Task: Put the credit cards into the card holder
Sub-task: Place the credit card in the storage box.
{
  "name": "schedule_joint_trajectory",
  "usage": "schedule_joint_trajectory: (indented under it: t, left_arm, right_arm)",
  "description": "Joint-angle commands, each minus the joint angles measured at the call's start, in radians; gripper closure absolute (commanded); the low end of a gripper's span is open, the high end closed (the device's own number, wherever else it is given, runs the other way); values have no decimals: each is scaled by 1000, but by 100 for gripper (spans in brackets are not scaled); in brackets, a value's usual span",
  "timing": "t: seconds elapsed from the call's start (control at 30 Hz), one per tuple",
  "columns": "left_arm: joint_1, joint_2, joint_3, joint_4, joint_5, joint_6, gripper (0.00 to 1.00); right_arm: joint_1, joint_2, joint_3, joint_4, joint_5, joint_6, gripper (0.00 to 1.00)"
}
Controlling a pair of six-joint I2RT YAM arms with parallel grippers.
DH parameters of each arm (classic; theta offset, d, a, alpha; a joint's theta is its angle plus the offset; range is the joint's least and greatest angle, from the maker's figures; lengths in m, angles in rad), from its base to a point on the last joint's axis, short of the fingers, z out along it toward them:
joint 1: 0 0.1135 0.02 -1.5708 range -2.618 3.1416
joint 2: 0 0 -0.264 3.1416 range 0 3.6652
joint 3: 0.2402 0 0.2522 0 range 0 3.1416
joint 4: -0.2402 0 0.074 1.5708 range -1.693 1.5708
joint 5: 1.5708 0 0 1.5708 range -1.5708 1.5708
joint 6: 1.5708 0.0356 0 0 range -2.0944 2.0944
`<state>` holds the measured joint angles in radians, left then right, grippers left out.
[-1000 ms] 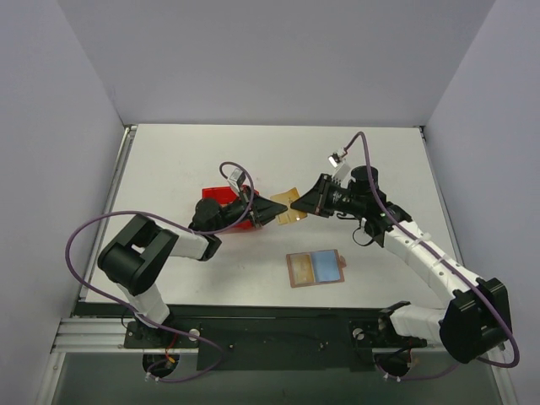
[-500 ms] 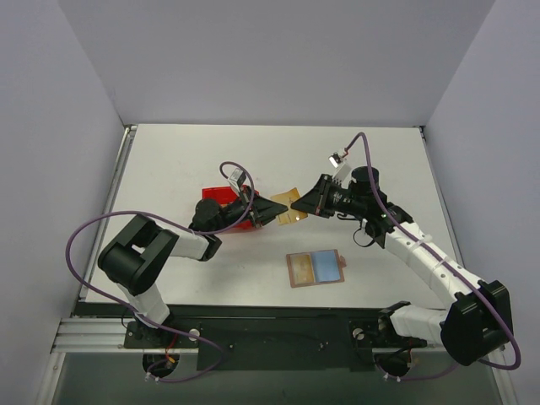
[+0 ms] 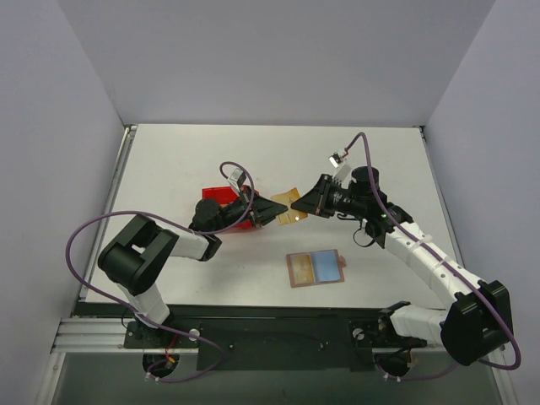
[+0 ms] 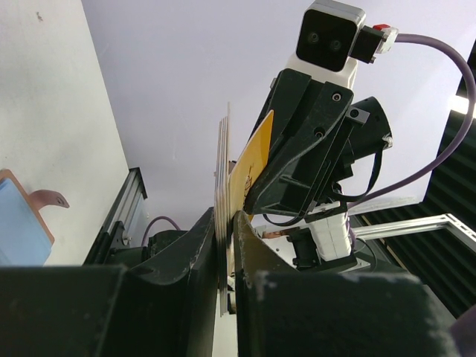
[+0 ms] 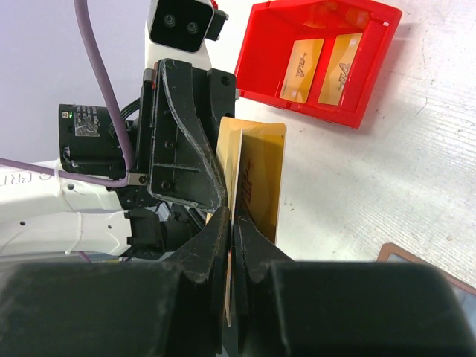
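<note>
At my far left the white table (image 3: 160, 169) lies open up to its metal side rail and the lilac wall. The red bin (image 3: 219, 195) sits left of centre, partly hidden under my left arm. Two spare cards (image 5: 306, 59) lie flat inside it, side by side, their script too small to read. Just right of the bin is my left gripper (image 3: 273, 209), its fingers pinching the lower end of a thin stack (image 4: 223, 171) of gold cards held on edge. My right gripper (image 3: 298, 203) meets it almost tip to tip, leaving hardly any room between the two. Its fingers are pressed together on one gold card (image 5: 260, 178), which leans away from the stack at its top; the print on it is blurred. Nearer the table's front edge, well apart from both grippers, the holder (image 3: 315, 268) lies open and flat, tan half left, blue half right, with the clasp tab at its right edge. Beyond it the table runs open to the right wall. A label on my left arm shows cut-off letters I cannot read.
</note>
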<state>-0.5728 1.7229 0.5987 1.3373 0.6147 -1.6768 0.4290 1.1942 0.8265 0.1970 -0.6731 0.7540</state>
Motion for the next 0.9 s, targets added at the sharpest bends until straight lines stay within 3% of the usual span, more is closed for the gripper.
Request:
schedule_joint_trajectory:
  t: [0.0, 0.87]
  left_arm:
    - [7, 14, 18, 238, -12, -6, 81]
    - [7, 15, 13, 238, -12, -8, 72]
  right_arm:
    - [4, -21, -1, 58, -31, -15, 100]
    - [-6, -53, -20, 61, -11, -12, 100]
